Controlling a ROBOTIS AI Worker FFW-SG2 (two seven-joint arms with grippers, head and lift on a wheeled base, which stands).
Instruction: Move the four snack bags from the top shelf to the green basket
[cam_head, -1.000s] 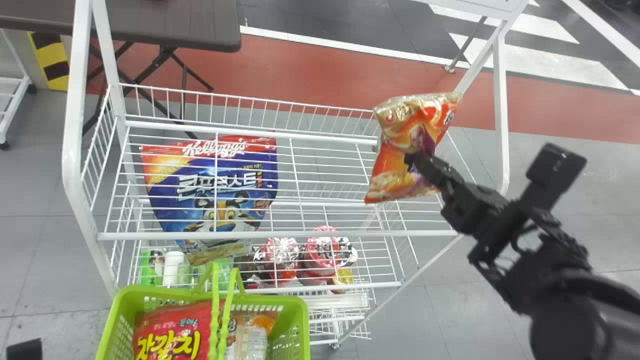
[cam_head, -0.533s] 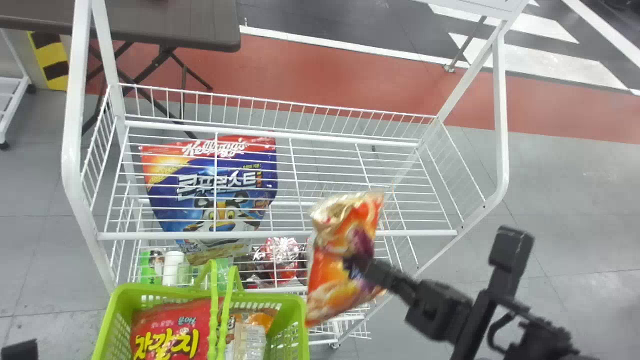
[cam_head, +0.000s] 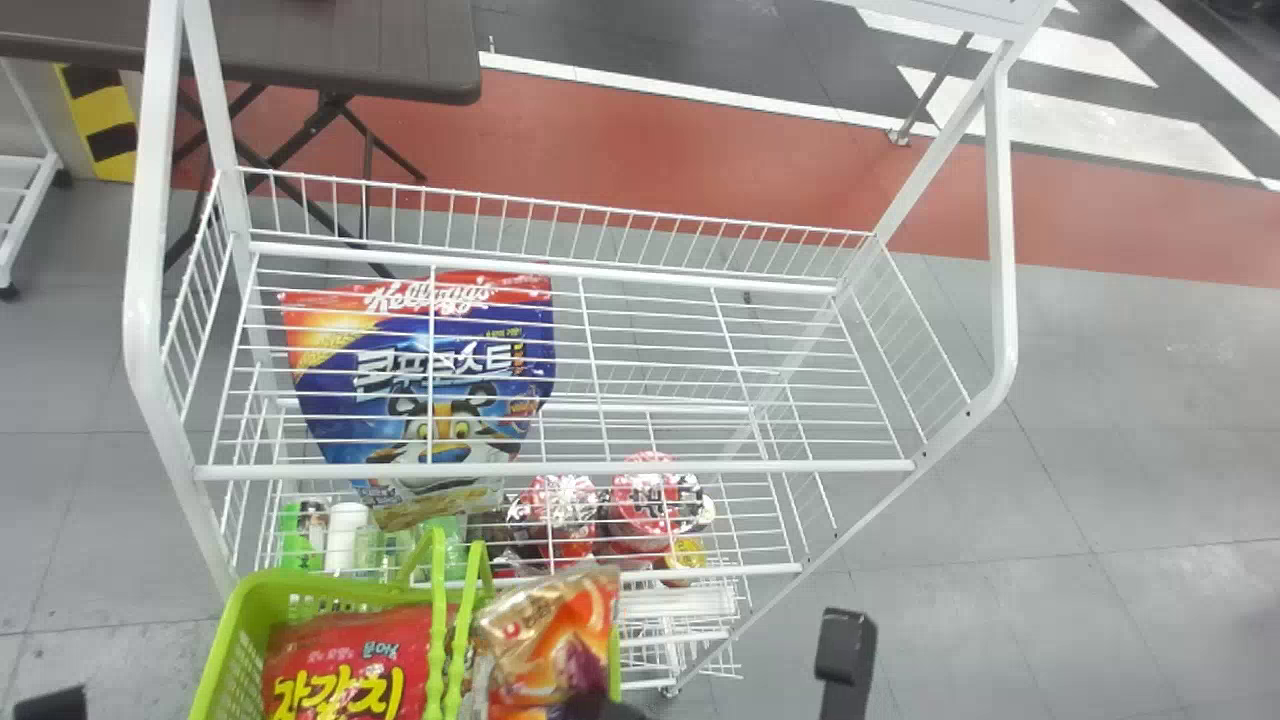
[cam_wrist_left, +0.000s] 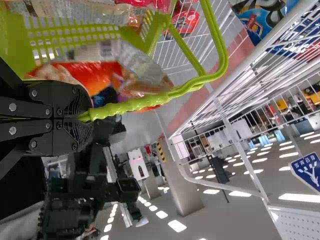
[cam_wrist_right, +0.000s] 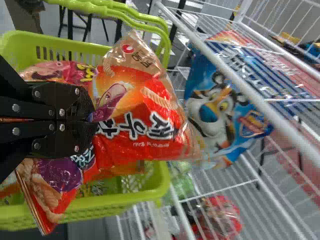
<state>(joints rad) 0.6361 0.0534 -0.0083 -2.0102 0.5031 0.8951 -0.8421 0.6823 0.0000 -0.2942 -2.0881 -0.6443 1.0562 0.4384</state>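
Observation:
In the head view my right gripper (cam_head: 606, 706) is at the bottom edge, holding an orange snack bag (cam_head: 540, 640) over the right part of the green basket (cam_head: 330, 585). The right wrist view shows that gripper (cam_wrist_right: 94, 120) shut on the orange bag (cam_wrist_right: 145, 112), in front of the basket (cam_wrist_right: 162, 185). A red snack bag (cam_head: 335, 660) lies in the basket's left part, with more bags beside it. My left arm's dark tip (cam_head: 50, 704) shows at the head view's lower left; in the left wrist view its gripper (cam_wrist_left: 87, 116) is shut on the basket handle (cam_wrist_left: 135, 104).
The white wire top shelf (cam_head: 560, 468) spans the middle, just beyond the basket. Below its wires stand a blue cereal bag (cam_head: 420, 370) and red-topped packages (cam_head: 650, 505). A dark table (cam_head: 330, 50) is at the back left.
My right gripper has carried the orange bag from above the shelf's right end leftward and nearer, to the basket. The left arm's tip has shifted slightly.

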